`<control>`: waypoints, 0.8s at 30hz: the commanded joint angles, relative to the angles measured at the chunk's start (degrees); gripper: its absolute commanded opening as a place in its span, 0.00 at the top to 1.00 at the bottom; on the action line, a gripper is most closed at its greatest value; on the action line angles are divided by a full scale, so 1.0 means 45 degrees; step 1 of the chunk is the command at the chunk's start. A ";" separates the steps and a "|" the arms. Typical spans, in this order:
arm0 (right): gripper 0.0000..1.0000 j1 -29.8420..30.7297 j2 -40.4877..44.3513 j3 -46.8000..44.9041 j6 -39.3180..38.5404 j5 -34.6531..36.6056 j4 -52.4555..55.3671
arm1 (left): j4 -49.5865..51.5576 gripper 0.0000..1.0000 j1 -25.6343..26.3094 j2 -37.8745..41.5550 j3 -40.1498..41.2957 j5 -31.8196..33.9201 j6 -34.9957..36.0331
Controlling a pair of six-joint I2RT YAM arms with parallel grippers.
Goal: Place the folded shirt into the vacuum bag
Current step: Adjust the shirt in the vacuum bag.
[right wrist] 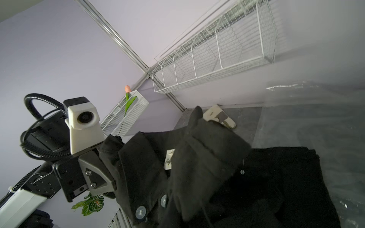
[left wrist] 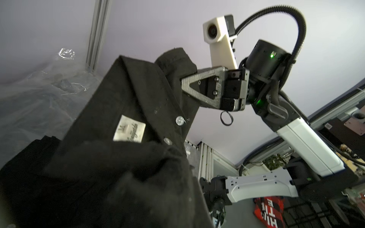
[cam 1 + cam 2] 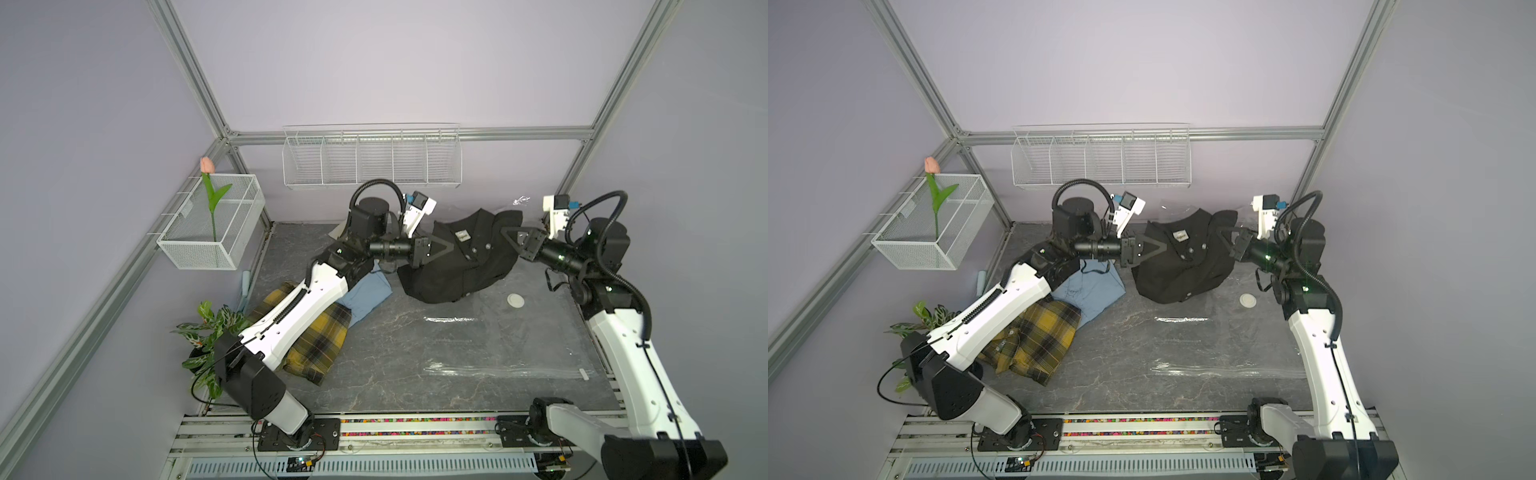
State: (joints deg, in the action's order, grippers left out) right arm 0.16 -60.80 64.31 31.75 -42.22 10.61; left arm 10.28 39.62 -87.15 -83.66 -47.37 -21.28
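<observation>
Nearest the top camera: front rail (image 3: 415,442) with both arm bases bolted on, then grey marbled table (image 3: 374,395). Farther back, black shirt (image 3: 457,266) (image 3: 1183,266) strung up by its collar end between the two arms, white neck label showing, lower half slumped on the table. Left gripper (image 3: 453,246) (image 1: 112,182): clamped together on a fold at one side of the collar, tips buried in cloth in the right wrist view. Right gripper (image 3: 506,231) (image 2: 182,81): likewise pinching a bunched fold on the opposite side. Vacuum bag (image 3: 519,345) (image 3: 1225,345): clear, flat on the table's right half, round white valve (image 3: 516,300) just beside the shirt's hem, small white slider clip (image 3: 584,374) at the near edge, far end crumpled up behind the shirt against the wall. Cannot tell whether any cloth sits inside the plastic. Under the left arm, well apart from the bag: yellow plaid shirt (image 3: 320,345) touching a blue garment (image 3: 368,297).
</observation>
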 commanded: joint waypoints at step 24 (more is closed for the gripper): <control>0.93 0.0159 0.0758 -0.8345 -0.0218 0.2621 0.2841 | -0.1207 0.98 0.0776 -0.1275 0.7243 0.3666 -0.2589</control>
State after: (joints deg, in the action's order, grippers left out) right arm 0.49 -54.89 28.45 34.22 -34.85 19.68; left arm -0.91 43.13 -91.33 -50.37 -34.76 -34.33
